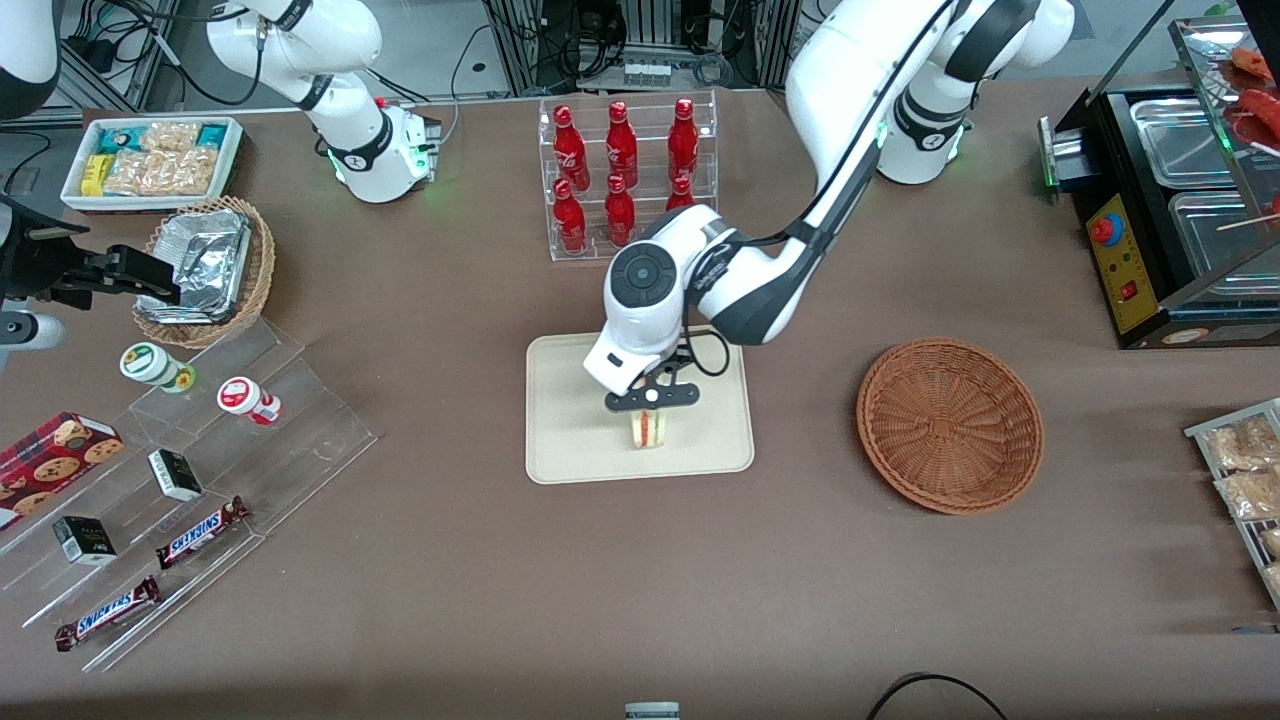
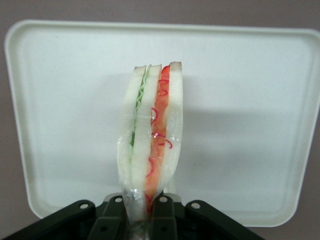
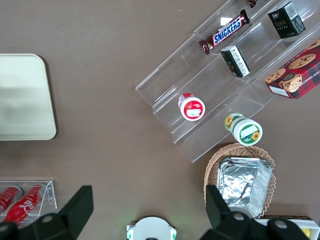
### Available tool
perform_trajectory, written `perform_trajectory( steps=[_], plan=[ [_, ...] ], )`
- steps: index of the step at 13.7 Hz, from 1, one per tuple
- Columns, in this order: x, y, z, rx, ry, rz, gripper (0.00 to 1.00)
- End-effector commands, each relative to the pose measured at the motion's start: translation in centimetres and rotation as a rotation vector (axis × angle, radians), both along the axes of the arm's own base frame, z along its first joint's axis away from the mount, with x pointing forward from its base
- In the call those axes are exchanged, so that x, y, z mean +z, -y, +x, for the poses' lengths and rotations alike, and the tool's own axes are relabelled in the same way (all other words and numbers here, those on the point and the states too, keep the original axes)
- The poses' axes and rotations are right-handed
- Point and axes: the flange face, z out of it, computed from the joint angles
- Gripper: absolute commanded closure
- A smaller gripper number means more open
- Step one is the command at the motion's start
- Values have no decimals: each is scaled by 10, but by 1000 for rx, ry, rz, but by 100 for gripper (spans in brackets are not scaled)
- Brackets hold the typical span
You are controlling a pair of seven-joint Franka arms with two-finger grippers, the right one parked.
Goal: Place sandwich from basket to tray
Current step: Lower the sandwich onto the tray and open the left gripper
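If the sandwich (image 2: pixel 151 137), pinched by the gripper (image 2: pixel 141 212) over the tray (image 2: pixel 240 125), is released on edge, it could be toppled

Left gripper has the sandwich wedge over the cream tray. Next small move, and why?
Probably lower a little and open. The left gripper is shut on the triangular white-bread sandwich, which hangs over the flat cream-beige tray well inside its rim; the round reddish-brown wicker basket is empty. Whether the sandwich touches the tray yet is unclear, so ease down first.
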Motion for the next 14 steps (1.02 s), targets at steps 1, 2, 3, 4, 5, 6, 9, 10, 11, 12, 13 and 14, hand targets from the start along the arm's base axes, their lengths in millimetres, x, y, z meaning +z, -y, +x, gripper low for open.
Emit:
perform_trajectory(
  steps=[1, 2, 3, 4, 5, 6, 9, 10, 11, 12, 13, 14],
  plan=[
    [-19, 20, -11, -29, 0, 12, 100],
    [-27, 21, -13, -19, -7, 19, 100],
    [-35, 21, -12, -16, -5, 18, 100],
    [-42, 23, -11, -13, 6, 7, 100],
    [-46, 24, -13, -14, 6, 7, 100],
    [-47, 24, -13, -14, 5, 8, 63],
    [-41, 24, -13, -16, 7, 6, 0],
    [-33, 24, -12, -14, 15, 3, 0],
    [-18, 23, -10, -12, 25, -2, 0],
    [-4, 19, -8, -9, 22, 8, 0],
    [16, 15, -6, -7, 25, 13, 0],
    [42, 9, -1, 3, 44, 7, 0]
  ],
)
